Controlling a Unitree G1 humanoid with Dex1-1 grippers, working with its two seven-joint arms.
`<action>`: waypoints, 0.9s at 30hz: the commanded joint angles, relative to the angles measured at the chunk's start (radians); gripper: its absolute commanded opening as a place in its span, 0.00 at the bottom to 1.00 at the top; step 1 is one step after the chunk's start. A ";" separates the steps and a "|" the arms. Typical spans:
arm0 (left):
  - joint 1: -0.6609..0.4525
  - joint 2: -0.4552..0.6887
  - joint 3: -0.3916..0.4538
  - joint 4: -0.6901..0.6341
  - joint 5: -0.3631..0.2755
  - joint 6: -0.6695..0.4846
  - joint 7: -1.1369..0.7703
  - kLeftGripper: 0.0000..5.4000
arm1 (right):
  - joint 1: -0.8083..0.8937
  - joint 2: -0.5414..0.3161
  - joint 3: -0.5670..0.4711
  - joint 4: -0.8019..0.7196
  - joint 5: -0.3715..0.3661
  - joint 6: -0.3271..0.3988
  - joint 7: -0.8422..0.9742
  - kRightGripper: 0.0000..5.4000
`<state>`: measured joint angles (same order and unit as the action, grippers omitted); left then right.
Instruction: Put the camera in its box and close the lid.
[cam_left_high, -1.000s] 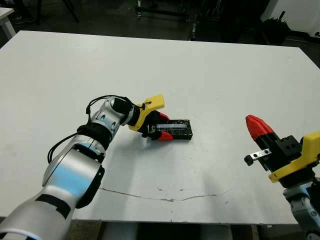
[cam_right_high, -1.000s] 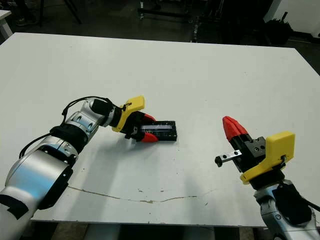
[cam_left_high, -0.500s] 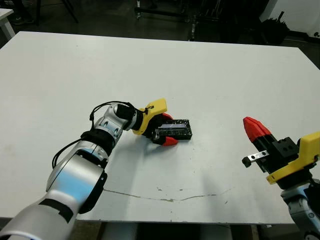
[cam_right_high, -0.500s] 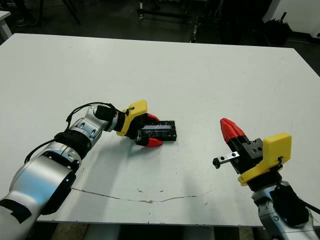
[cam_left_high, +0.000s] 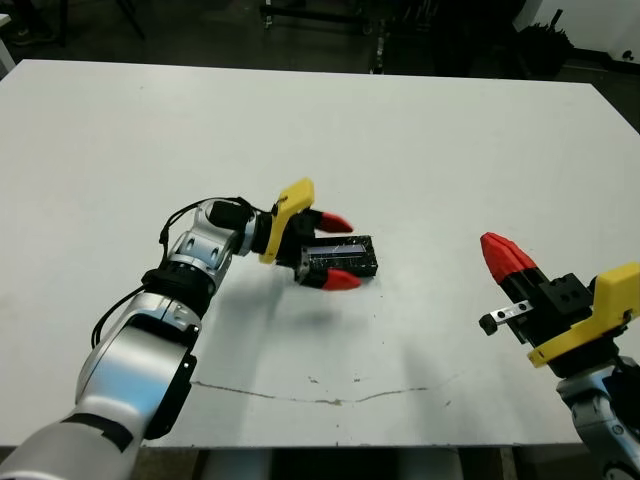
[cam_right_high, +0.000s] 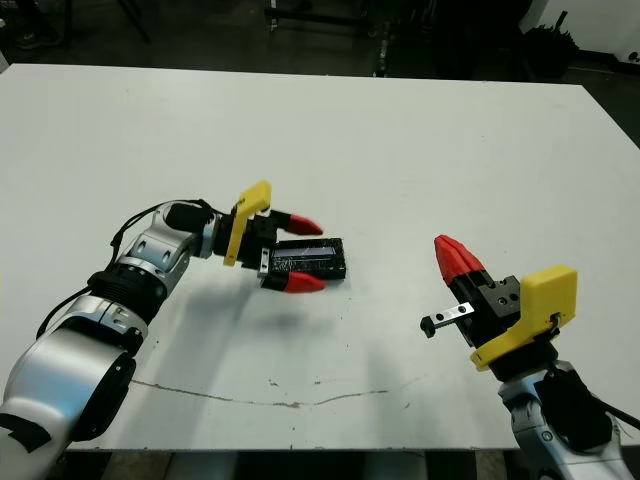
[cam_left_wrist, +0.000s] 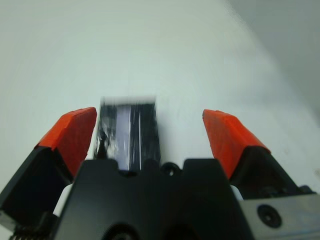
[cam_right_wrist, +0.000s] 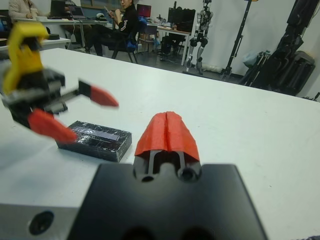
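Observation:
The box (cam_left_high: 345, 259) lies flat near the table's middle as a shut black block, with the lid (cam_right_wrist: 96, 135) on top showing a pale glossy stripe. The camera is hidden. My left gripper (cam_left_high: 346, 252) is open at the box's left end, one red fingertip on its far side and one on its near side, both apart from it. In the left wrist view the lid (cam_left_wrist: 131, 134) shows between the spread fingers (cam_left_wrist: 73, 136). My right gripper (cam_left_high: 505, 258) is shut with nothing in it, off to the right of the box.
The white table (cam_left_high: 420, 150) stretches wide around the box. A thin dark scratch (cam_left_high: 330, 396) runs along its near edge. Beyond the table's far side, people sit at desks (cam_right_wrist: 120, 22) among stands and equipment.
My left gripper, shut on the box's left end before, has opened. The box lies flat in about the same place. The right arm has hardly moved.

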<state>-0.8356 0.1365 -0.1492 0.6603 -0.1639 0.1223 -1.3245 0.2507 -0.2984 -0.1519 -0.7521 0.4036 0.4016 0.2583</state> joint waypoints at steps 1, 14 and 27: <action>0.046 0.047 0.040 -0.165 -0.058 0.099 0.044 1.00 | -0.005 -0.003 0.002 0.006 -0.008 0.004 -0.006 0.00; 0.242 0.219 0.314 -0.442 -0.248 0.192 0.303 1.00 | -0.028 0.011 0.002 0.018 -0.012 0.004 -0.021 0.00; 0.819 -0.149 0.320 -0.857 -0.055 -0.190 0.996 0.70 | -0.073 0.174 0.096 0.041 -0.120 0.024 -0.239 0.00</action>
<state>-0.0602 0.0043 0.1880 -0.1779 -0.2519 -0.0393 -0.3661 0.1818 -0.1317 -0.0600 -0.7289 0.3029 0.4219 0.0356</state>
